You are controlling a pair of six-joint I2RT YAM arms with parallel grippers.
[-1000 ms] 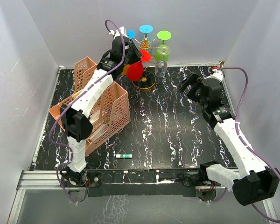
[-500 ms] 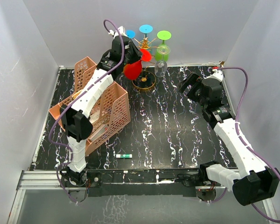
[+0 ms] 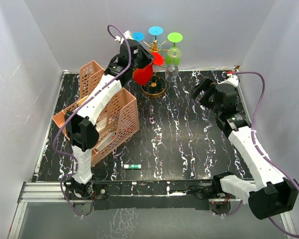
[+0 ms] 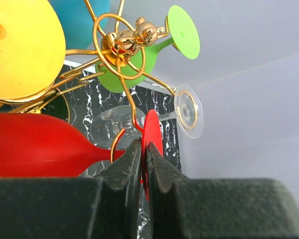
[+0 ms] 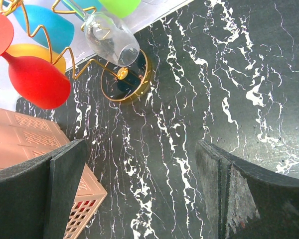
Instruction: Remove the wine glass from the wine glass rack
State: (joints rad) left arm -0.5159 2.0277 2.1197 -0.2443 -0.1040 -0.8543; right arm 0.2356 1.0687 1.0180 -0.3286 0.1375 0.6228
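The gold wire wine glass rack (image 3: 154, 90) stands at the back of the table, and several coloured glasses hang upside down from its arms. My left gripper (image 3: 148, 62) is up at the rack's left side. Its jaws (image 4: 142, 147) are shut on the thin foot (image 4: 151, 130) of the red wine glass (image 3: 142, 75), whose stem sits in a gold loop. The red bowl (image 4: 35, 144) tilts down to the left. My right gripper (image 3: 203, 92) hangs open over the table to the right of the rack, nothing between its fingers (image 5: 144, 184).
Green (image 3: 174, 40), blue (image 3: 156, 31) and clear (image 3: 171, 73) glasses hang on the rack, and a yellow one (image 4: 20, 50) is close to the red. A pink mesh organizer (image 3: 105, 117) lies under the left arm. A small white tube (image 3: 132, 166) lies near the front edge.
My left jaws have closed onto the red glass's foot. The red glass has shifted slightly right, and the orange bowl behind it no longer shows from above. The right arm has not moved.
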